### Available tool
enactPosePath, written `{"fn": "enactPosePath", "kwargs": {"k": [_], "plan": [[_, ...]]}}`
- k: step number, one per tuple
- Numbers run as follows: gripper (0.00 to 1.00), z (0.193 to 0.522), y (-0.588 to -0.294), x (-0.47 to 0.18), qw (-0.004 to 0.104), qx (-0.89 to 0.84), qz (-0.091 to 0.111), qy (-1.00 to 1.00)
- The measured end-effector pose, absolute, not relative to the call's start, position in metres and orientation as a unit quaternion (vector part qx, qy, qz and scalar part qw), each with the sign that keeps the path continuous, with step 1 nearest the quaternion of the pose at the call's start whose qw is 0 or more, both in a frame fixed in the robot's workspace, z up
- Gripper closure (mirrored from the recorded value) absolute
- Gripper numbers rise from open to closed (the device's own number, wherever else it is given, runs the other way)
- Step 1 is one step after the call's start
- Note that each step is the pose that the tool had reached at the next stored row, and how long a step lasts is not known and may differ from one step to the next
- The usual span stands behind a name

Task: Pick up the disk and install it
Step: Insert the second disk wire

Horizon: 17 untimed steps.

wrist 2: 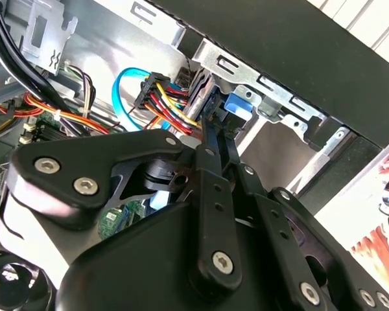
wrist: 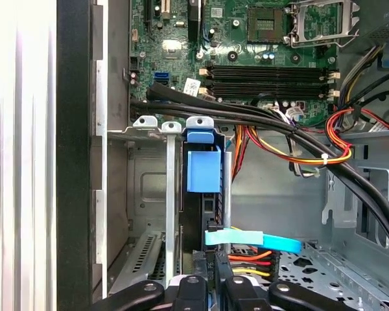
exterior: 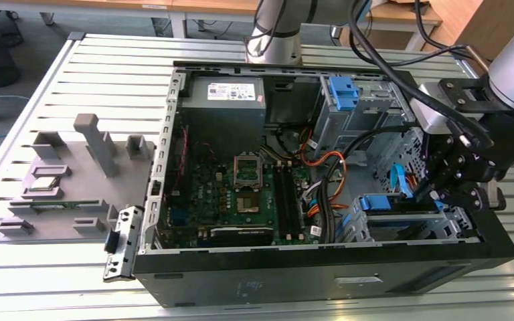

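Observation:
The disk (wrist: 203, 170) stands on edge in a slot of the metal drive cage (exterior: 454, 221) at the case's near corner, on the exterior view's right. Its blue bracket rail faces up and its dark body runs down between the cage walls. In the second wrist view its blue tab (wrist 2: 238, 107) shows just beyond the fingertips. My gripper (exterior: 436, 194) hangs over that cage. Both wrist views show its black fingers (wrist: 193, 288) drawn close together at the disk's end (wrist 2: 217, 123), beside the wire connector.
The open computer case (exterior: 328, 267) lies on a slatted table. Inside it are the motherboard (exterior: 239, 194), the grey power-supply box (exterior: 225, 93), a second blue bracket (exterior: 342, 90) and cable bundles (wrist: 292, 139). A blue flat cable (wrist: 253, 241) crosses beside the disk. A grey fixture (exterior: 69, 174) lies outside the case.

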State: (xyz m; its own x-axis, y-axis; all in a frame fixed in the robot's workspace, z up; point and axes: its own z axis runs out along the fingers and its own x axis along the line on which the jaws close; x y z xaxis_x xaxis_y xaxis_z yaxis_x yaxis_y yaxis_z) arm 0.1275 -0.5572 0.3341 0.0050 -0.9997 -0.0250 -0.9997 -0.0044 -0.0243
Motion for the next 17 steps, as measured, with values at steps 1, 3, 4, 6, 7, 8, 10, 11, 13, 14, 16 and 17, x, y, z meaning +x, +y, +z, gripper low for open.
{"fn": "enactPosePath", "kwargs": {"k": [1,3,4,6,7,8,10,11,13,14,16,17], "plan": [[0.83,0.3345,-0.5572,0.1275,0.017,-0.709,0.000,0.705],[0.83,0.3347,-0.5572,0.1275,0.017,-0.709,0.000,0.705],[0.83,0.3350,-0.5572,0.1275,0.017,-0.709,0.000,0.705],[0.83,0.3352,-0.5572,0.1275,0.018,-0.709,0.001,0.705],[0.83,0.3352,-0.5573,0.1275,0.020,-0.709,0.003,0.705],[0.83,0.3352,-0.5574,0.1275,0.022,-0.708,0.004,0.705],[0.83,0.3352,-0.5576,0.1275,0.022,-0.708,0.005,0.706],[0.83,0.3351,-0.5578,0.1275,0.022,-0.708,0.005,0.706],[0.83,0.3351,-0.5585,0.1275,0.022,-0.708,0.005,0.706],[0.83,0.3350,-0.5588,0.1275,0.022,-0.708,0.005,0.706],[0.83,0.3346,-0.5594,0.1275,0.022,-0.707,0.005,0.706],[0.83,0.3343,-0.5598,0.1275,0.022,-0.707,0.005,0.706]]}}
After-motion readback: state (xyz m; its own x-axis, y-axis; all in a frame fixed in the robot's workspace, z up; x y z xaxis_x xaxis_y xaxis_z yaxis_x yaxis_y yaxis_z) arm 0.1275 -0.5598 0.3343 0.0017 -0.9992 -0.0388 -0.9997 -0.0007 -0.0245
